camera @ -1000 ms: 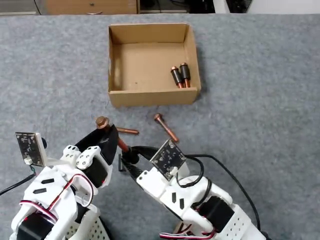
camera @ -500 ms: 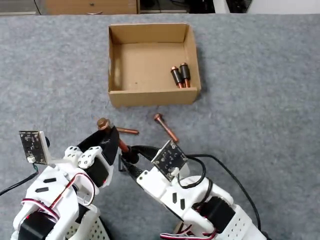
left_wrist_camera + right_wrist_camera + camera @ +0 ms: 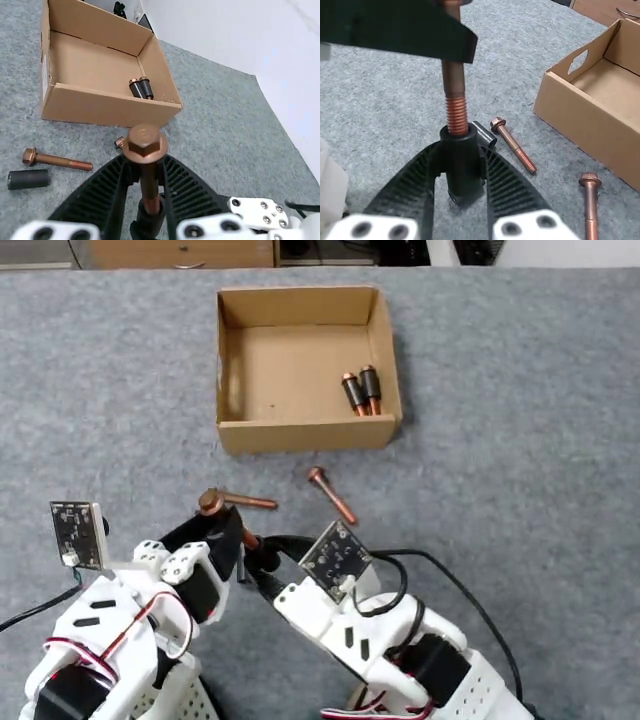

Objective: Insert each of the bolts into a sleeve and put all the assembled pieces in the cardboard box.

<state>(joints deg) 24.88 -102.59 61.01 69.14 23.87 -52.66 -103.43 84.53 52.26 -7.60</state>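
Left gripper (image 3: 145, 161), clamped on the bolt (image 3: 145, 143), should drive it straight along the axis of the sleeve (image 3: 461, 167) pinched in the right gripper (image 3: 461, 149).

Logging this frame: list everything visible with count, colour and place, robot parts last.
cardboard box: one, brown, far side of the table
assembled pieces: two, copper and black, inside the box
loose bolts: two, copper, between box and arms
loose sleeve: one, black, lying beside a loose bolt
held bolt: one, copper, threaded tip entering the held sleeve
held sleeve: one, black, under the held bolt
table: one, grey
left tool: one, black, shut on held bolt
right tool: one, black, shut on held sleeve
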